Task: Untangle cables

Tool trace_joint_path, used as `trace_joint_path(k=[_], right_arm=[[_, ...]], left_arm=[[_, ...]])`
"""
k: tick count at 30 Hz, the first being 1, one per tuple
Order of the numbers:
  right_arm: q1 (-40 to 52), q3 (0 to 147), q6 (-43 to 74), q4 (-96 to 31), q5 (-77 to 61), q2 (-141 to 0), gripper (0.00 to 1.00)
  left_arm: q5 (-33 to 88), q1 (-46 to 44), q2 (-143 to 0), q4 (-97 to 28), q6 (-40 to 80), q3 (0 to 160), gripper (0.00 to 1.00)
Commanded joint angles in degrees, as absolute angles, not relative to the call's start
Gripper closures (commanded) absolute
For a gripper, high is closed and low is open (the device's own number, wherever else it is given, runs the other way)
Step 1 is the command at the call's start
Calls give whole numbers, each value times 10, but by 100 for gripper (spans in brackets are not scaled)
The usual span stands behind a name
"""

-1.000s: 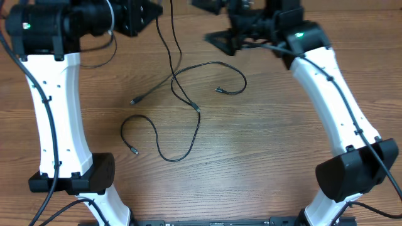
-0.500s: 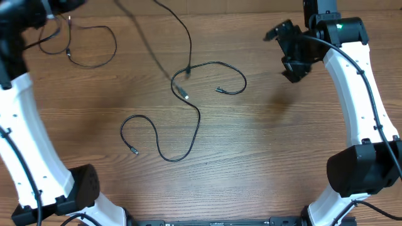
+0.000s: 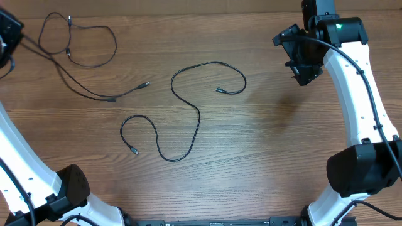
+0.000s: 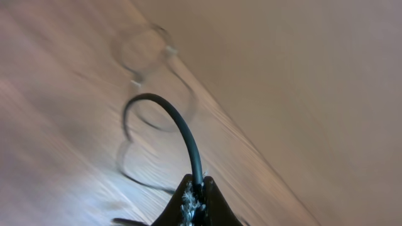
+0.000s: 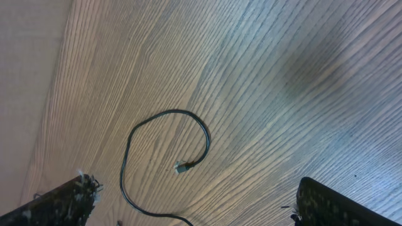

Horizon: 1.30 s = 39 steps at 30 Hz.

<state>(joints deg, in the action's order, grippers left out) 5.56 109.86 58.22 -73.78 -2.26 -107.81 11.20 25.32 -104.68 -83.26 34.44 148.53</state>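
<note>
Two thin black cables on the table (image 3: pixel 264 163): the S cable (image 3: pixel 199 122) snakes across the middle, and the looped cable (image 3: pixel 115 44) sits by the far-left corner, with a third cable pinched in the left gripper (image 4: pixel 195 196). Half a second ago its plug crossed the S cable, now they're apart. The right gripper (image 5: pixel 195 185) is spread wide and holding nothing.

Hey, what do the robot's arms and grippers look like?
The left arm and right arm have white links with bulky black joint housings. Black arm cables run along them. A green light glows near the right wrist. The left gripper and right gripper are black and angular.
</note>
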Motion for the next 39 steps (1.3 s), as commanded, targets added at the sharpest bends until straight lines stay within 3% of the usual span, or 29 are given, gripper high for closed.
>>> trace_joint_path(k=[1, 15, 24, 28, 34, 39], right_arm=[[55, 1103, 577, -741, -11, -1072, 0], [55, 1103, 519, -758, -11, -1072, 0], [55, 1103, 520, -762, -20, -1072, 0], [56, 1103, 520, -764, -22, -1072, 0], [56, 1103, 520, -760, -22, -1073, 0], [56, 1103, 520, -761, -22, -1073, 0]], left_arm=[[-37, 259, -1062, -826, 360, 1490, 96], [-155, 317, -1207, -703, 343, 1490, 96], [-154, 349, -1299, -613, 357, 1490, 96], [-121, 348, -1328, -559, 300, 1490, 96], [-112, 348, -1386, -588, 276, 1490, 96], [-111, 346, -1433, -645, 274, 1490, 85]])
